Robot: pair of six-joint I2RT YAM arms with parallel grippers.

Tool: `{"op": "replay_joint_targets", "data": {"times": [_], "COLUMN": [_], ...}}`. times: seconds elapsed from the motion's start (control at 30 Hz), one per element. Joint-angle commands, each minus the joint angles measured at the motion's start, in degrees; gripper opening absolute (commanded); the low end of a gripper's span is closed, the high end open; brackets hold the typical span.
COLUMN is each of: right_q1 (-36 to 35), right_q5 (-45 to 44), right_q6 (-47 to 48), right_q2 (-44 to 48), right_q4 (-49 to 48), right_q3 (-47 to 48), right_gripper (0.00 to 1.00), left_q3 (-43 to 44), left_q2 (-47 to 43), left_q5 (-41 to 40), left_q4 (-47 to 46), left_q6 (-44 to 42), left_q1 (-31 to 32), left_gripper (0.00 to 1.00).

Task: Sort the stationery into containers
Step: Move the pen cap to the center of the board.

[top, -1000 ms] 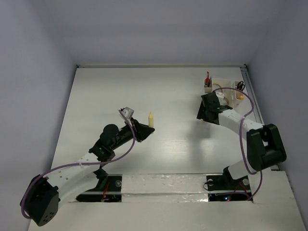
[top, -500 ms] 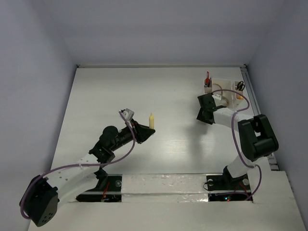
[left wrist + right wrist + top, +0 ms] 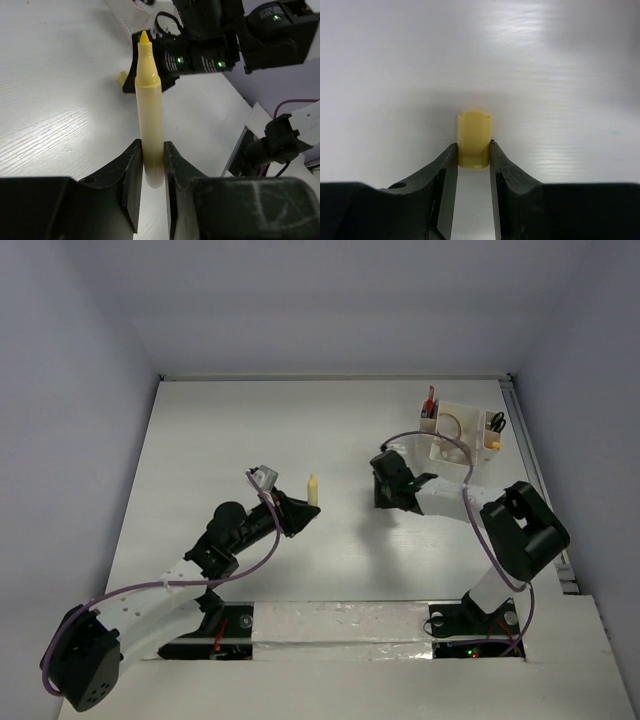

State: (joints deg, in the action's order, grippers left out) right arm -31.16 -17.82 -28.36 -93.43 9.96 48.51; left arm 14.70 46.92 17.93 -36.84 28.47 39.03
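Note:
My left gripper (image 3: 152, 145) is shut on a pale yellow marker (image 3: 150, 115), uncapped, tip pointing away from the wrist. From above, the marker (image 3: 313, 488) stands out of the left gripper (image 3: 303, 508) near the table's middle. My right gripper (image 3: 472, 147) is shut on a short yellow cap (image 3: 474, 140), low over the white table. The right gripper (image 3: 382, 498) hangs to the right of the marker; the cap is hidden there, but the cap (image 3: 121, 77) shows beyond the marker tip. The white organiser (image 3: 475, 412) sits at the back right.
The organiser holds a red pen (image 3: 430, 403), a tape roll (image 3: 452, 425) and small scissors (image 3: 497, 422). A purple cable (image 3: 440, 443) loops from the right arm over the organiser's front. A metal rail (image 3: 528, 455) runs along the table's right edge.
The right gripper has closed on the yellow cap and swung left, away from the organiser toward the table's middle. The left arm and its marker have stayed put.

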Motion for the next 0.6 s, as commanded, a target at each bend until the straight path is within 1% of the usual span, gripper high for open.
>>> {"op": "replay_joint_targets", "data": {"times": [0.0, 0.03, 0.07, 0.17, 0.2, 0.3, 0.33, 0.37, 0.43, 0.5, 0.57], "right_q1": [-8.5, -9.2, -9.2, -9.2, -9.2, -9.2, -9.2, -9.2, -9.2, -9.2, -9.2], "right_q5": [9.0, 10.2, 13.1, 17.4, 17.5, 17.4, 17.5, 19.6, 18.5, 16.3, 16.2], "right_q6": [8.0, 10.7, 12.2, 17.4, 18.8, 21.6, 22.1, 22.8, 22.6, 22.4, 21.6], "right_q2": [-1.7, -2.3, -3.3, -4.2, -4.8, -6.1, -6.0, -6.0, -6.4, -6.5, -4.8], "right_q4": [-0.3, 0.0, 0.0, -0.8, -0.1, 2.0, 2.1, 2.2, 3.7, 6.1, 6.9], "right_q3": [3.5, 5.3, 6.0, 7.2, 7.6, 9.2, 9.1, 9.5, 10.5, 12.4, 12.8], "right_gripper": [0.26, 0.26, 0.26, 0.27, 0.28, 0.34, 0.39, 0.43, 0.53, 0.58, 0.64], "left_q3": [0.0, -0.2, -0.3, -0.8, -1.0, -1.3, -1.3, -1.3, -1.1, -0.9, -0.9], "left_q2": [-3.3, -4.1, -5.8, -8.8, -9.4, -10.4, -10.3, -9.8, -9.0, -8.6, -8.3], "left_q5": [-3.7, -4.6, -5.7, -10.1, -11.9, -13.5, -13.7, -13.8, -14.3, -14.5, -14.9], "left_q4": [-0.7, 0.4, 1.1, 3.3, 3.6, 4.3, 4.3, 4.3, 4.3, 4.2, 4.1], "left_q6": [-2.1, -2.3, -2.5, -3.4, -3.6, -4.0, -4.2, -4.4, -4.5, -4.7, -4.8], "left_q1": [0.3, 0.3, 0.3, 0.3, 0.3, 0.3, 0.3, 0.3, 0.3, 0.3, 0.3], "left_gripper": [0.0, 0.0, 0.0, 0.0, 0.0, 0.0, 0.0, 0.0, 0.0, 0.0, 0.0]}}
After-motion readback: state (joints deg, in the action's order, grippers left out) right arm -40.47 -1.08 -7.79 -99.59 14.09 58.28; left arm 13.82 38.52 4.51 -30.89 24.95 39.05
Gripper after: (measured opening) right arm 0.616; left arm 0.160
